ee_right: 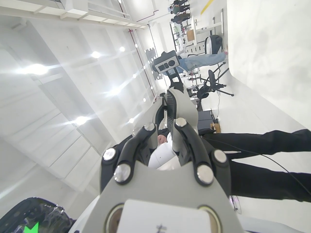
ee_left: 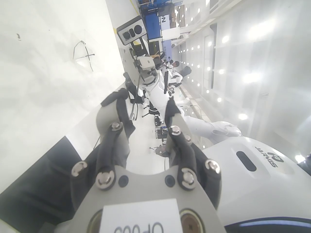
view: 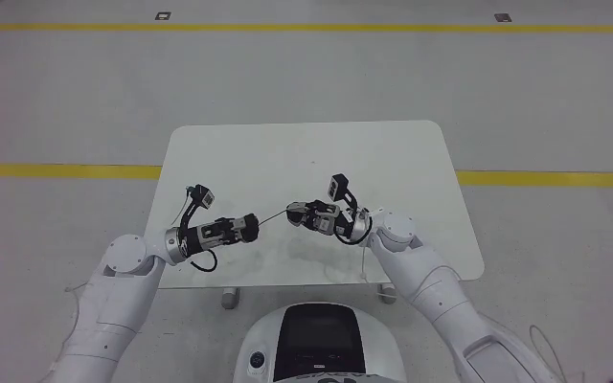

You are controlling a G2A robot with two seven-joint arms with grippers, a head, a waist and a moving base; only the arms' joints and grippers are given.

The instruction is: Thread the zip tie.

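Note:
A thin dark zip tie (view: 273, 219) spans the short gap between my two grippers above the white table (view: 306, 163). My right gripper (view: 292, 213) is shut on one end of it; in the right wrist view its fingers (ee_right: 170, 103) are pressed together. In the left wrist view the zip tie (ee_left: 136, 90) runs from the right arm's gripper down to beside one finger (ee_left: 116, 103) of my left gripper (ee_left: 142, 99). The left gripper (view: 252, 226) is open, with a clear gap between its fingertips, and I cannot tell whether the tie touches that finger.
A thin dark wire-like loop (ee_left: 83, 55) lies on the table beyond the left gripper. Both arms hang over the table's near half, close to its front edge. The far half is bare white surface.

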